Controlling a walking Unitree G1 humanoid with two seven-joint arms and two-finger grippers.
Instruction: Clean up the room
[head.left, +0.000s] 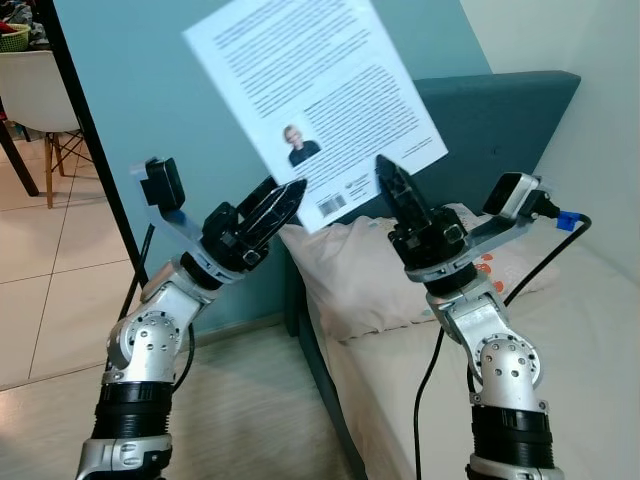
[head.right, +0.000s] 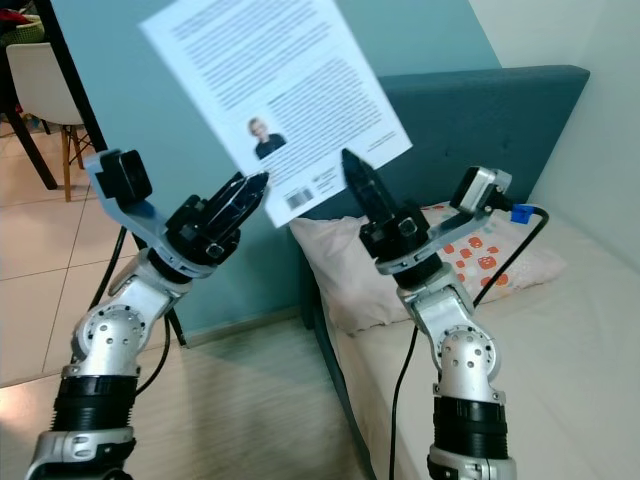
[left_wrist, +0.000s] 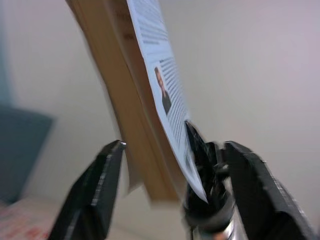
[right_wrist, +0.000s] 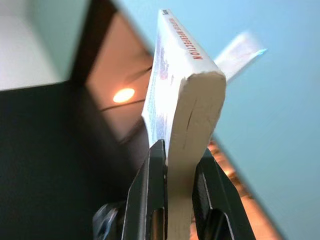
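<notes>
- My right gripper (right_wrist: 172, 170) was clamped on the lower edge of the book (head.left: 315, 100), holding it raised over the bed (head.left: 590, 330) to carry away.
- My left gripper (left_wrist: 170, 165) stood open around its corner, not squeezing.
- The spine's red letters were partly readable.

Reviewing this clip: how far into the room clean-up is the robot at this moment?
Partway. Done: the book is off any surface, raised in front of the teal wall. In hand: the right gripper is clamped on its lower edge, while the left gripper sits open around the neighbouring corner. Left: putting the book down; the pillow lies on the bed.
</notes>
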